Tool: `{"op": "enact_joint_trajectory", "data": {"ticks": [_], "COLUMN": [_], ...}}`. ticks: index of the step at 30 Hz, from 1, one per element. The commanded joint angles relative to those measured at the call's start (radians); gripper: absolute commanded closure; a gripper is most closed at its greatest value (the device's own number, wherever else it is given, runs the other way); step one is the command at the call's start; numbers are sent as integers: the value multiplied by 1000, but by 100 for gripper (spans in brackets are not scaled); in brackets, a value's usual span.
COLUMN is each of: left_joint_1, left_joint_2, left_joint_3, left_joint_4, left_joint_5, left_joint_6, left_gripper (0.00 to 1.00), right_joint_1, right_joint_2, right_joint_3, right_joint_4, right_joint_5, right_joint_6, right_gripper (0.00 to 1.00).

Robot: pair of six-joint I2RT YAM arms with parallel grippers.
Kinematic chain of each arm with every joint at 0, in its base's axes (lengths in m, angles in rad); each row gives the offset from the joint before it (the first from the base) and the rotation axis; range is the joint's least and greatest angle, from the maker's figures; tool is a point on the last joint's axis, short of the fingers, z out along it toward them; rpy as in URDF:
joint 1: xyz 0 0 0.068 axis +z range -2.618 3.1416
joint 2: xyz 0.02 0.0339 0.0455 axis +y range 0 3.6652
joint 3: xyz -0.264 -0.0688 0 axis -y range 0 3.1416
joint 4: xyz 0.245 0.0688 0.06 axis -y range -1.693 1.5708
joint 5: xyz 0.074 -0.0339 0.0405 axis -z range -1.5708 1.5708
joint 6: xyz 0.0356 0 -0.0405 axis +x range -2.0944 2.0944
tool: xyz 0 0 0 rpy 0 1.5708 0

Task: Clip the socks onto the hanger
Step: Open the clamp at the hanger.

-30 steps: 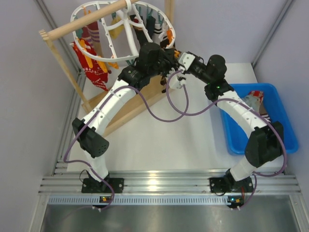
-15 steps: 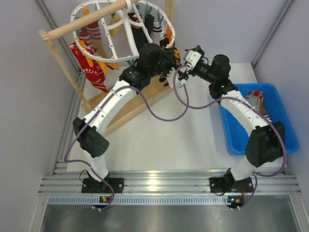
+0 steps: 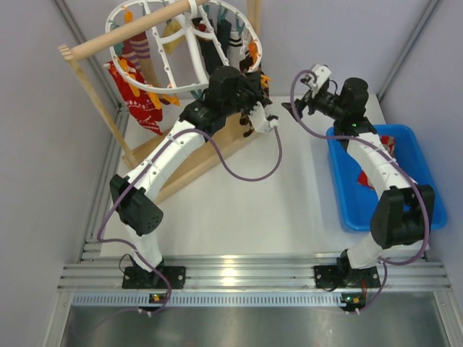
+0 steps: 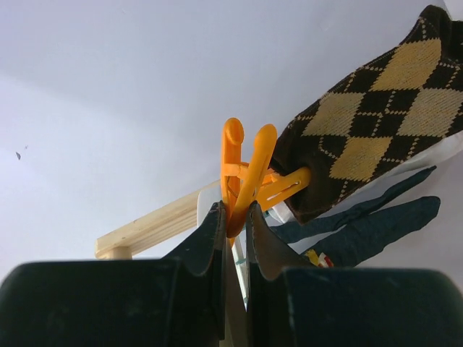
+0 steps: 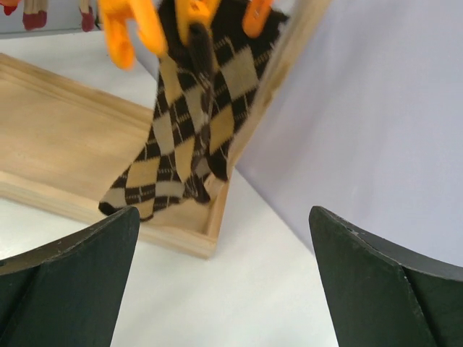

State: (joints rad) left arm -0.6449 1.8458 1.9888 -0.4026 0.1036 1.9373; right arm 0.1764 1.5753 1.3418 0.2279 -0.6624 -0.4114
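Left wrist: left gripper (image 4: 235, 217) pinches orange clip (image 4: 252, 177) — argyle sock (image 4: 376, 123) clipped; right gripper (image 5: 223, 217) gapes — empty.

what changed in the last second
The right gripper opened, let go of the argyle sock and pulled back rightward from the hanger toward the blue bin. The sock now hangs from an orange clip. The left gripper stayed pinched on that clip.

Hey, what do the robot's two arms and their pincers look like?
The left arm and right arm both have white links joined by black motor housings, on black bases. A purple cable loops loosely along each. The left pincer and right pincer have dark, tapered fingers.
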Motion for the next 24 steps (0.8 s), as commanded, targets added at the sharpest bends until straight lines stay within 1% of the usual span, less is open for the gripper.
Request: {"op": "enact_joint_trajectory", "data": {"ticks": [1, 5, 7, 8, 10, 12, 13, 14, 15, 17, 19, 20, 24], "left_joint_1": [16, 16, 14, 14, 14, 14, 16, 14, 14, 14, 14, 14, 14], "left_joint_2": [-40, -48, -53, -51, -53, -53, -51, -51, -51, -56, -57, -59, -66], "left_joint_3": [-16, -31, -36, -36, -36, -38, -38, -38, -38, -39, -39, -41, -47], "left_joint_4": [30, 44, 48, 51, 54, 57, 58, 59, 59, 61, 61, 61, 58], "left_joint_5": [21, 27, 30, 31, 33, 34, 34, 34, 38, 41, 42, 44, 45], "left_joint_6": [-11, -14, -15, -17, -18, -20, -20, -20, -23, -20, -20, -20, -20], "left_gripper": [100, 100, 100, 100, 100, 100, 100, 100, 100, 100, 100, 100, 100], "right_joint_1": [-95, -169, -233, -245, -284, -304, -308, -311, -313, -311, -293, -281, -207], "right_joint_2": [-55, -47, -47, -46, -43, -29, -24, -20, -17, -8, 12, 46, 153], "right_joint_3": [28, 63, 71, 76, 83, 94, 97, 97, 88, 79, 95, 115, 291], "right_joint_4": [-94, -197, -223, -228, -254, -257, -251, -236, -167, -69, 113, 148, 264], "right_joint_5": [-74, -131, -173, -187, -248, -285, -330, -353, -377, -436, -482, -493, -526], "right_joint_6": [130, 192, 241, 265, 357, 407, 484, 515, 549, 667, 793, 819, 934], "right_gripper": [0, 0, 0, 0, 2, 3, 5, 5, 7, 13, 19, 21, 25]}}
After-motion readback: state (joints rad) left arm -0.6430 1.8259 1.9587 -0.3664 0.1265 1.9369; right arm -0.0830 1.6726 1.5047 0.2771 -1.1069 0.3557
